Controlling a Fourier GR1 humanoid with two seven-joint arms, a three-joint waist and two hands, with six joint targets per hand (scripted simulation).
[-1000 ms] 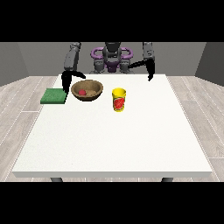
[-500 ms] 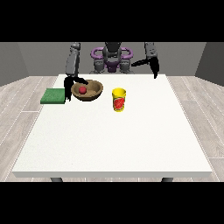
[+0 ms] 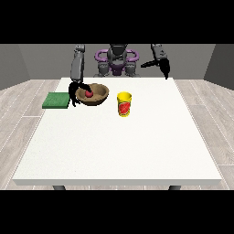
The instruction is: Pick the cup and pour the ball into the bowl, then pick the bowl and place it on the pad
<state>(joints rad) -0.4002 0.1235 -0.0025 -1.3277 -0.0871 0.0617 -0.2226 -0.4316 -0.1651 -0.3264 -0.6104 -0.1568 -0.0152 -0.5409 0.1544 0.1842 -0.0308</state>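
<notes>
Table [image 3: 119,146], white and large, is seen to fill most of the front view, with the robot [image 3: 117,59] placed behind its far edge. A green pad [image 3: 55,100] is laid flat at the table's far corner at the view's left. Just beside it, toward the centre, a brown bowl [image 3: 97,97] is set upright, and a red ball [image 3: 88,93] is held inside it. A yellow cup [image 3: 124,104] with a red mark on its side is stood upright near the bowl, apart from it; nothing can be made out inside the cup. The hand at the view's left [image 3: 73,97] is lowered to the bowl's rim on the pad side, its fingers reaching over that rim. The hand at the view's right [image 3: 164,68] is raised above the far edge, well apart from everything; whether its fingers are open or closed cannot be told.
</notes>
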